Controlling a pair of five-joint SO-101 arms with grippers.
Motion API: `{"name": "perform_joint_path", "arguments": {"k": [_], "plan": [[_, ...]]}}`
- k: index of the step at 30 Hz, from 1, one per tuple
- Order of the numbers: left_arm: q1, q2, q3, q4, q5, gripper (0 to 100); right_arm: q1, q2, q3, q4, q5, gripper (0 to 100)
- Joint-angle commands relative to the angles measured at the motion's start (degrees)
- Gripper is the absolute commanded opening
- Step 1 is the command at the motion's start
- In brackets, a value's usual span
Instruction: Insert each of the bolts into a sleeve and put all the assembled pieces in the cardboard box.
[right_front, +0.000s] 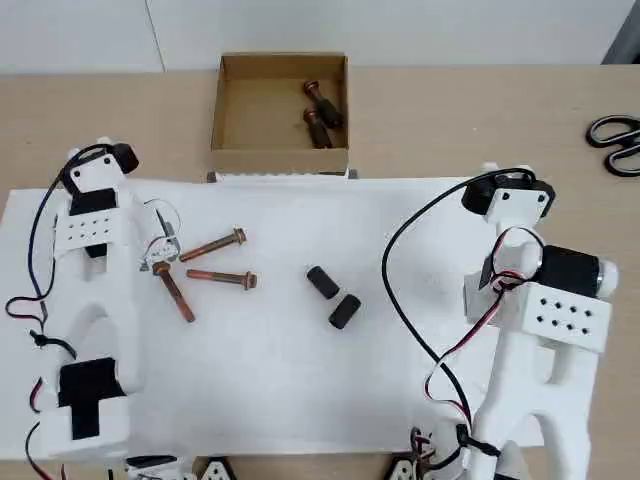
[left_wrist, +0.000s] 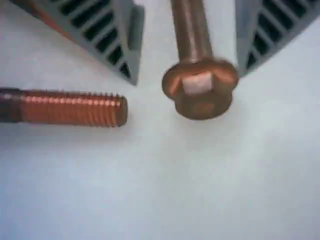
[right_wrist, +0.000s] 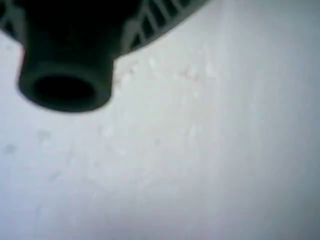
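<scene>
Near: left gripper (left_wrist: 185, 70) released, jaws astride the shank of a bolt (left_wrist: 200, 92) that lies flat on the mat (right_front: 300, 380), just behind its head. The threaded tip of a neighbour bolt (left_wrist: 70, 107) lies just beside. To do well: close low and centred on the shank, clear of the neighbour, then lift level. Mid: right gripper (right_wrist: 75, 25) clenched on a sleeve (right_wrist: 65, 75), bore unobstructed, apparently ready to receive. Far: box (right_front: 225, 110) holds two assembled pieces (right_front: 320, 112).

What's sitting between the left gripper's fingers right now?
A copper bolt lies between the open fingers of the left gripper, shaft running between them, flanged head nearest the camera, with a gap on each side. The left wrist view shows it.
</scene>
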Motion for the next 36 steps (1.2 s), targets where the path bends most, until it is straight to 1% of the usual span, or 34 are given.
{"name": "perform_joint_path", "arguments": {"k": [1, 9, 15, 21, 24, 28, 30, 33, 36], "plan": [[0.44, -0.09, 0.92, -2.2, -0.18, 13, 0.57, -1.8, -0.62, -1.19, -0.35, 0.4], [-1.32, 7.82, 1.01, -2.46, -0.09, 12, 0.57, -1.8, -0.62, -1.1, -0.35, 0.4], [-2.2, 10.37, 0.75, -4.84, -0.09, 12, 0.57, -1.8, -0.62, -1.1, -0.35, 0.4], [-1.93, 12.48, 0.75, -5.8, -0.09, 1, 0.57, -1.8, -0.62, -1.1, -0.35, 0.4], [-1.93, 12.57, 0.75, -5.36, -0.09, 1, 0.57, -1.8, -0.7, -1.1, -0.26, 0.4], [-1.93, 12.57, 0.13, -3.25, -0.09, 1, 0.22, -1.89, -3.69, -0.48, -0.7, 0.4], [-1.93, 12.57, -1.45, -0.79, -0.09, 1, 0.13, -1.89, -5.54, -0.48, -0.79, 0.4], [-1.93, 12.48, -6.73, 5.8, 0.0, 1, 0.13, -1.89, -9.49, 1.63, -0.79, 0.4], [-1.93, 12.48, -14.99, 14.07, -0.18, 1, 0.13, -1.89, -14.07, 5.14, -0.79, 0.4]]}}
